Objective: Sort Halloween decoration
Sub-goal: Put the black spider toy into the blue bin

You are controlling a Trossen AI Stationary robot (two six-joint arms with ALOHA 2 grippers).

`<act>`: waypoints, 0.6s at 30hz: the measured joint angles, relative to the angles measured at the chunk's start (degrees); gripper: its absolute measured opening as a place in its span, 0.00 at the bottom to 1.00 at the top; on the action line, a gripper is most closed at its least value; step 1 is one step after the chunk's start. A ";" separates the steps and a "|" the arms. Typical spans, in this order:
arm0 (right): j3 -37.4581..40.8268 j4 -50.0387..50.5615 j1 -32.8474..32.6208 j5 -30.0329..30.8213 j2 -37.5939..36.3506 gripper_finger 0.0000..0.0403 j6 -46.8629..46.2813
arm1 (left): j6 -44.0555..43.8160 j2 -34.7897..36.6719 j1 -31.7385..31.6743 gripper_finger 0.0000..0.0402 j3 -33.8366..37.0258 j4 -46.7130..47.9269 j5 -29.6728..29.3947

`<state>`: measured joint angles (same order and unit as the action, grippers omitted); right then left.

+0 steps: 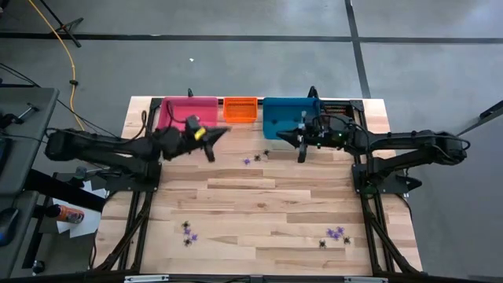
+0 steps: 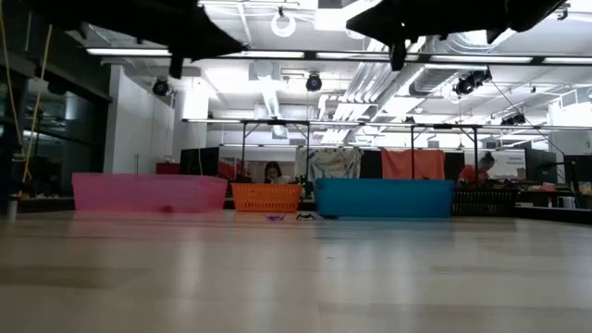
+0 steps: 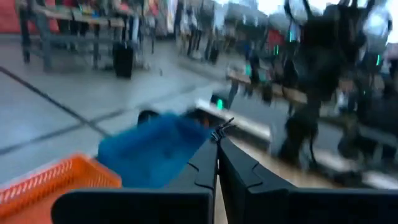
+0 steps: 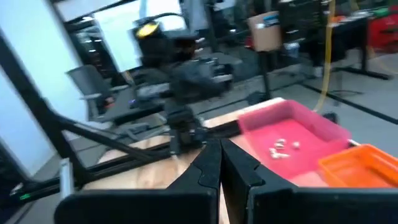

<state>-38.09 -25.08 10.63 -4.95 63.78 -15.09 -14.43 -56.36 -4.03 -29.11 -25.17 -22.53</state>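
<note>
Left side first: the left gripper (image 1: pixel 214 140) hangs high over the table (image 1: pixel 259 200), just in front of the pink bin (image 1: pixel 189 110). Its fingers (image 3: pixel 208 163) are pressed together at the tips, and something thin and dark seems pinched there, likely a trinket, though I cannot make it out for sure. It sits near the bins, so a drop into one of them looks like the step in hand.

Down at the near left, a small cluster of purple and black trinkets (image 1: pixel 188 233) lies on the wood, untouched.

Moving to the middle: the orange bin (image 1: pixel 240 108) stands between pink and blue, and a few loose trinkets (image 1: pixel 255 158) sit on the table just in front of it, between the two arms. Pale trinkets (image 4: pixel 283 148) already lie inside the pink bin, so sorting by colour looks partly done.

On to the right: the blue bin (image 1: pixel 289 115), and just in front of it the right gripper (image 1: pixel 292 140), raised off the table, fingers (image 4: pixel 210 163) closed with nothing visible between them. It seems to be waiting clear of its partner.

Near right, more purple and black trinkets (image 1: pixel 336 235) lie well apart from everything.
</note>
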 joint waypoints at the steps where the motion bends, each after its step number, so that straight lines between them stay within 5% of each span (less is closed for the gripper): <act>1: 0.00 -0.78 0.00 -1.03 0.46 0.00 0.02 | 0.03 -0.93 -1.18 0.00 -0.02 -2.28 1.33; 8: 0.00 -1.78 -0.04 -2.36 2.65 0.00 -0.07 | 0.09 -5.17 -2.91 0.00 0.00 -4.57 6.83; 18: 0.00 -2.28 0.00 -2.33 2.59 0.00 0.13 | -0.47 -6.48 -4.04 0.00 -0.13 -5.46 6.38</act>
<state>-38.09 -27.37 10.63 -7.28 66.37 -14.96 -14.90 -62.84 -8.07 -29.24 -30.63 -16.15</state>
